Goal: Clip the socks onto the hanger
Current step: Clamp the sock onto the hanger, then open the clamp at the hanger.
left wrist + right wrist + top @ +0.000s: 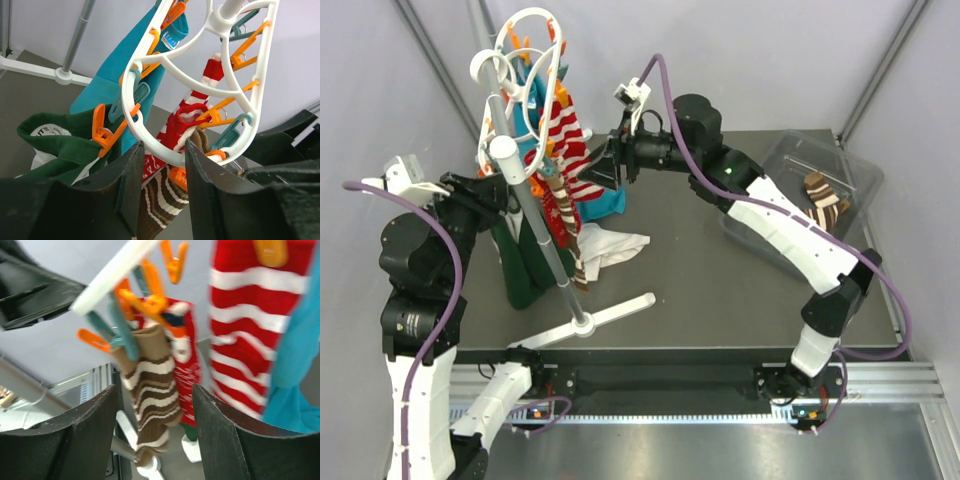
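The hanger, white loops with orange clips on a grey pole, stands at the back left. A red-and-white striped sock and a brown-and-cream striped sock hang from it. My left gripper is open, its jaws either side of the hanger's lower ring, with the brown sock showing in the gap; the left gripper holds nothing that I can make out. My right gripper stands open just short of the clipped brown sock, beside the striped red one.
A clear bin at the back right holds another brown striped sock. A dark green garment and a teal one hang from the hanger. A white cloth lies by the pole's base.
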Controlling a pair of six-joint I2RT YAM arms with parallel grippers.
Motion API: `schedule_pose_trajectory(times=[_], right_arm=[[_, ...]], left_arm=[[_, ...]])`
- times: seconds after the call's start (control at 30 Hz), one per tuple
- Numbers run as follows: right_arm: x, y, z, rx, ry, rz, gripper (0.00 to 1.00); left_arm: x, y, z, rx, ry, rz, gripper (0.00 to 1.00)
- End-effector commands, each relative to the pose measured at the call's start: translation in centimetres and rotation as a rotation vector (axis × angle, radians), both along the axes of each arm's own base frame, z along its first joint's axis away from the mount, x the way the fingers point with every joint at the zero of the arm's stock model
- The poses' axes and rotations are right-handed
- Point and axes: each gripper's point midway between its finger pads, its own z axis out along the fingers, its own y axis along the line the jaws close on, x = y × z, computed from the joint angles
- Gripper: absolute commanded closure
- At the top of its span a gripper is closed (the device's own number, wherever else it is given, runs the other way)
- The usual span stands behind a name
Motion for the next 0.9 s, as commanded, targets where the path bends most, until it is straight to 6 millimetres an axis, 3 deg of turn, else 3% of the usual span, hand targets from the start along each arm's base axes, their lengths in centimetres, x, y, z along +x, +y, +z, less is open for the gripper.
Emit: schedule_pose_trajectory(times=[0.0,0.13,0.2,0.23,0.27,0.3,0.57,0.7,0.87], right_arm=[[-4.2,0.1,2.3,0.062,-0.089,0.145,0.40],[-6.2,2.3,1.3,0.085,-0.074,0.216,0.40],[-6.9,3.2,1.5,0.114,-0.070,0.246,0.45],[-6.8,3.7,1.1,0.117,-0.043,0.246,0.50],[-6.9,3.9,1.1,0.126,-0.035,0.249,0.63],[-7.4,4.3,1.4,0.149,-0.044,0.264,0.64],[-7.8,5.4,1.3,0.180,-0.079,0.261,0.60],[-7.7,5.8,1.0,0.192,-0.097,0.260,0.56],[-7.6,6.1,1.5,0.217,-0.123,0.265,0.56]], left_arm=[[-0.2,0.2,1.4,0.015,-0.062,0.007,0.58],[-0.4,0.4,1.6,0.018,-0.067,0.015,0.59],[-0.6,0.5,1.8,0.022,-0.071,0.022,0.58],[-0.8,0.6,1.9,0.024,-0.073,0.024,0.58],[-0.8,0.6,1.8,0.025,-0.067,0.027,0.58],[-0.9,0.7,1.9,0.031,-0.067,0.027,0.58],[-2.2,1.7,2.1,0.012,-0.049,0.079,0.57],[-3.9,2.7,1.0,-0.061,0.004,0.133,0.56],[-4.9,0.0,1.6,-0.106,-0.007,-0.019,0.62]])
